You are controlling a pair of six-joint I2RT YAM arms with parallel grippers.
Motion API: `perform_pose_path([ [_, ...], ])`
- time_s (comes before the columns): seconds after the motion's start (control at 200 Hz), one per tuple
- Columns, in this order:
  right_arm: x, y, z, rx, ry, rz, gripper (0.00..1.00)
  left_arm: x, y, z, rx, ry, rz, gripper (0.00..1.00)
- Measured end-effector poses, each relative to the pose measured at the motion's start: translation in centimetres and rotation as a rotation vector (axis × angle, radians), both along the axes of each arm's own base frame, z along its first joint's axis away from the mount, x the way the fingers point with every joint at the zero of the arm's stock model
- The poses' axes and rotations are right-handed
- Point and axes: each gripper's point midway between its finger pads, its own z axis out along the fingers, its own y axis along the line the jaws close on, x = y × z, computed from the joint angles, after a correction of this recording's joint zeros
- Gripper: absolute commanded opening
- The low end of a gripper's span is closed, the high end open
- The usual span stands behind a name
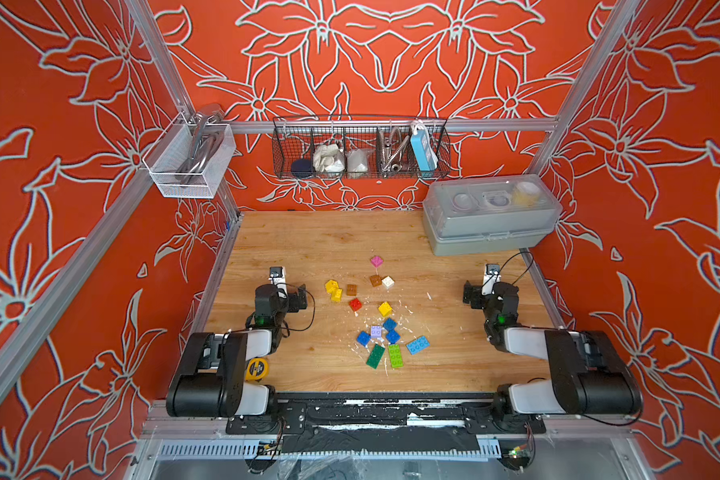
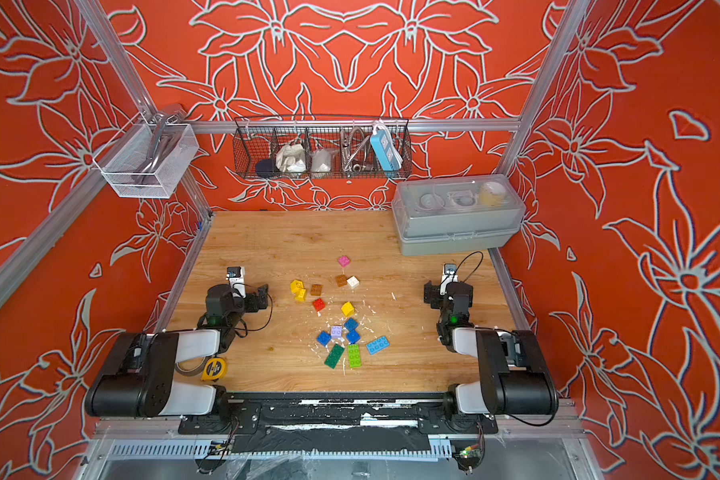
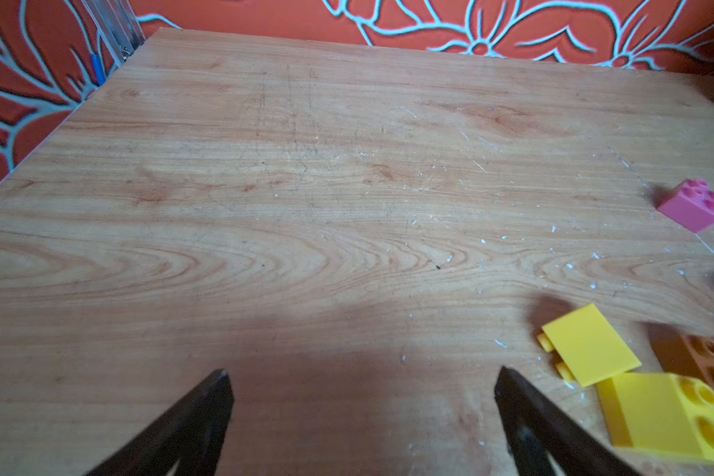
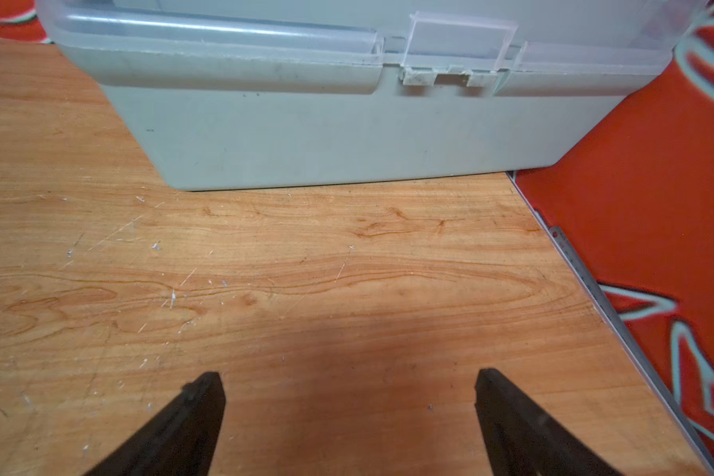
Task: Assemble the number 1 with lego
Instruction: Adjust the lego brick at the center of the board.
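Grippers: left gripper [image 3: 361,379] and right gripper [image 4: 349,379] spread wide, empty, parked at opposite table [image 1: 308,241] sides, probably to keep the middle free | Lego: loose bricks [image 1: 384,308] scattered mid-table, no digit formed; green plate [image 1: 375,355], lime plate [image 1: 395,355] and light blue plate [image 1: 417,345] nearest the arm bases | Around: grey storage box [image 4: 347,123] ahead of right gripper, tape measure [image 1: 256,369] by left arm; reach judged unobstructed.

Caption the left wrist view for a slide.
Open left gripper over the table, near two yellow bricks and a pink brick.
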Motion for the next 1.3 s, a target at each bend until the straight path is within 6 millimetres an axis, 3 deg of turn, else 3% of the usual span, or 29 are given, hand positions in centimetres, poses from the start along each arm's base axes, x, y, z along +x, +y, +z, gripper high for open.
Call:
perform_pose_path([
  [0.801, 0.0, 0.0, 0.0, 0.000, 0.000, 0.000, 1.00, 0.1, 0.0, 0.2, 0.001, -0.008, 0.001, 0.99],
  [0.936, 0.1, 0.0, 0.5, -0.007, -0.025, -0.008, 1.00, -0.3, 0.8, 1.1, 0.039, -0.042, 0.093, 0.99],
  [1.051, -1.7, 0.2, 1.4, -0.041, -0.102, -0.040, 1.00, -1.9, 1.9, 4.1, 0.094, -0.090, 0.276, 0.99],
  [1.111, -3.0, 0.6, 1.9, -0.074, -0.127, -0.057, 1.00, -2.1, 1.9, 6.9, 0.085, -0.110, 0.342, 0.99],
  [1.161, -3.7, 0.9, 3.1, -0.083, -0.138, -0.062, 1.00, -2.3, 2.1, 10.5, 0.044, -0.140, 0.400, 0.99],
  [1.226, -4.4, 1.2, 7.3, -0.029, -0.222, -0.073, 1.00, -3.1, 2.7, 15.6, -0.047, -0.202, 0.494, 0.99],
  [1.301, -5.9, 0.9, 14.8, 0.067, -0.402, -0.088, 1.00, -4.9, 3.5, 20.5, -0.152, -0.254, 0.578, 0.99],
])
